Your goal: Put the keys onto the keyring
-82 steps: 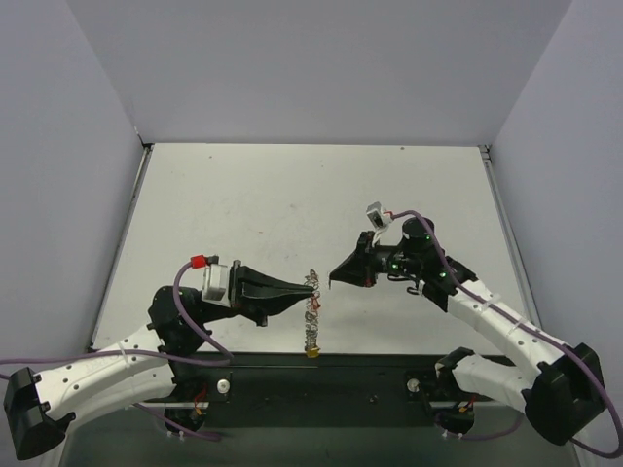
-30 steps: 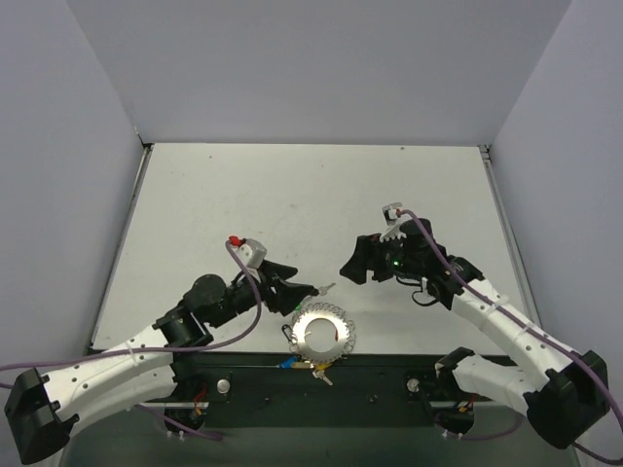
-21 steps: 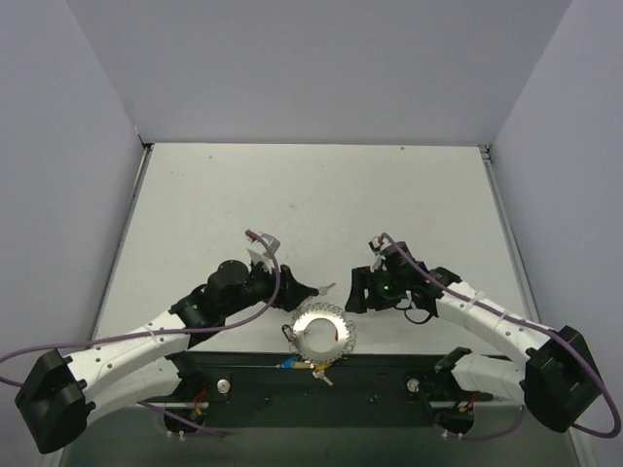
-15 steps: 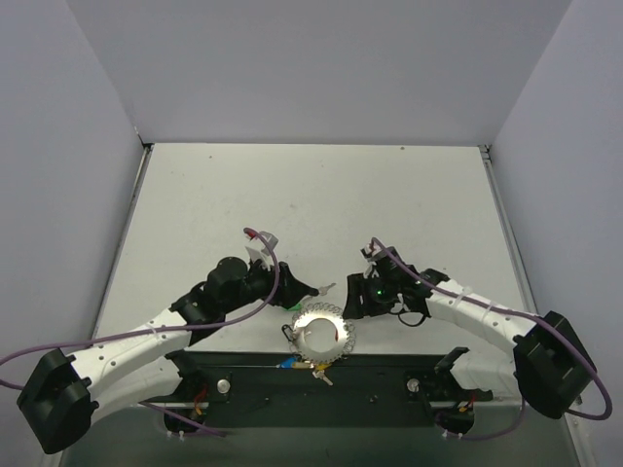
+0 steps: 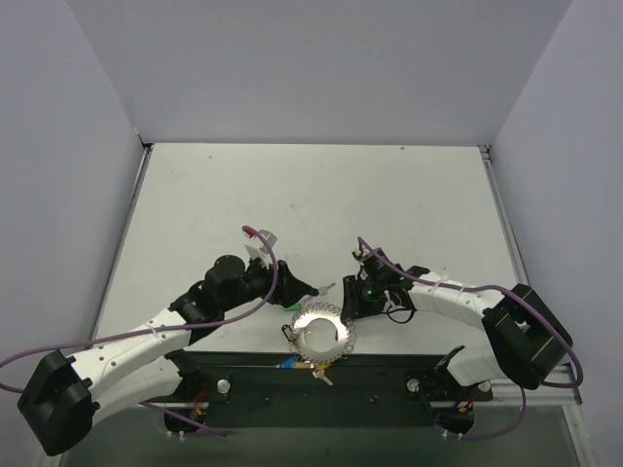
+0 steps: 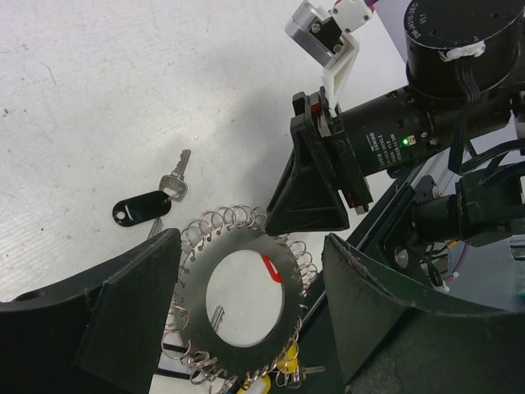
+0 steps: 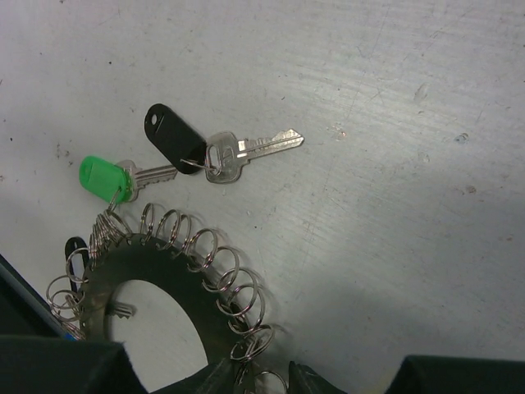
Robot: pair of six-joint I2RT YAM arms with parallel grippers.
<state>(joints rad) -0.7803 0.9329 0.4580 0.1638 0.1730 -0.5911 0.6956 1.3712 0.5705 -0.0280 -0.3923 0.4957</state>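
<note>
Pale tabletop [image 5: 311, 195], near edge: lays keyring [image 7: 143, 258] flat, no longer dangling from left gripper [image 6: 250, 254], spread wide above; lowers right gripper [image 7: 262, 382] to its rim, narrowing, grasp uncertain; leaves black-tagged key [image 7: 225, 158] unthreaded beside.

Far tabletop [image 5: 311, 195] open — near edge tight: left hand [image 5: 306, 290], right hand [image 5: 348, 304] crowd keyring [image 5: 321, 333]; loose key [image 5: 326, 288] between.

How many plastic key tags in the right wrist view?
3: black tag on the loose key above the keyring; green tag at its upper left; second black tag half hidden at its left. More possibly hidden.
</note>
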